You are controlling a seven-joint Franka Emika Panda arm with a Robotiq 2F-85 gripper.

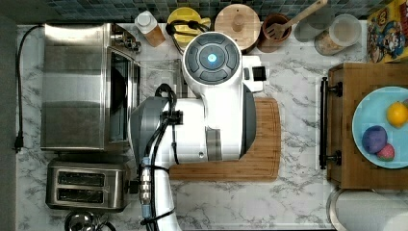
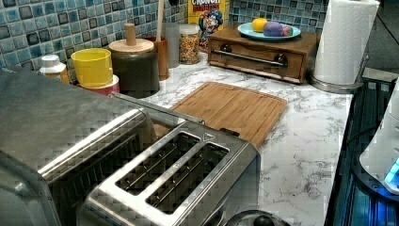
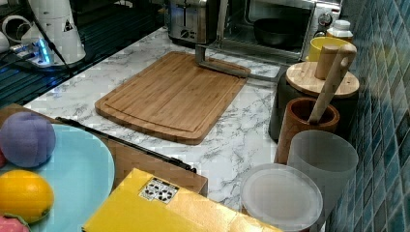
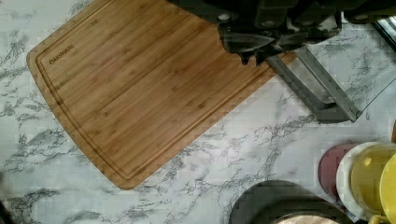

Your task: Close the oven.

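Marble counter [image 1: 298, 202] is spanning the whole top view. Oven [image 1: 77, 86] is sitting at the top view's left, its glass door [image 3: 261, 50] lying open and flat toward the cutting board [image 3: 174, 94]. Gripper [image 4: 254, 56] is hanging over the door handle [image 4: 317, 88]; fingers are closed.

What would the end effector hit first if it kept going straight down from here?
Probably the oven door's bar handle, directly beneath the end effector, by the cutting board edge; depth is unclear.
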